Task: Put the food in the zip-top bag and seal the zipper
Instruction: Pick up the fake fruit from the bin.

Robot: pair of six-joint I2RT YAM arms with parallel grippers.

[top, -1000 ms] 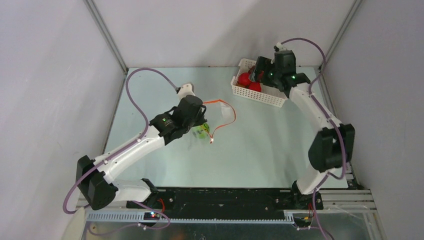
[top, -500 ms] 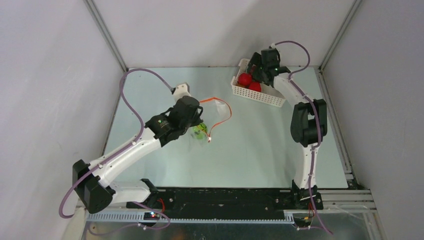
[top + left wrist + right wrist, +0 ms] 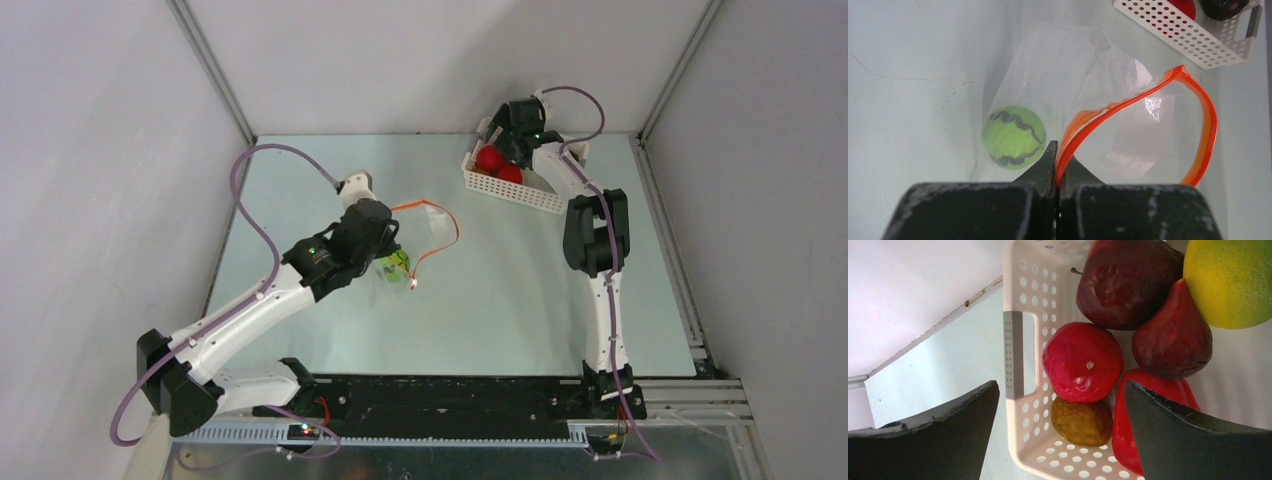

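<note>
— Where is the green fruit [image 3: 1013, 136] sitting?
— Inside the clear zip-top bag [image 3: 1073, 60], whose orange zipper [image 3: 1206, 120] is gaping open. A red fruit [image 3: 1082, 361], maroon fruits [image 3: 1128, 282] and a yellow-green fruit [image 3: 1233, 280] are lying in the basket [image 3: 1015, 355].

In the right wrist view the yellow-green fruit [image 3: 1233, 280] runs off the top and right edges. The bright red piece [image 3: 1122, 435] low in the white basket [image 3: 1020, 355] is cut by the bottom edge and sits partly behind a finger [image 3: 1193, 440] of the right gripper [image 3: 1062, 387]. In the left wrist view the basket leaves the top edge, and the zipper [image 3: 1198, 135] loop's lower end disappears behind the left gripper [image 3: 1058, 154]
</note>
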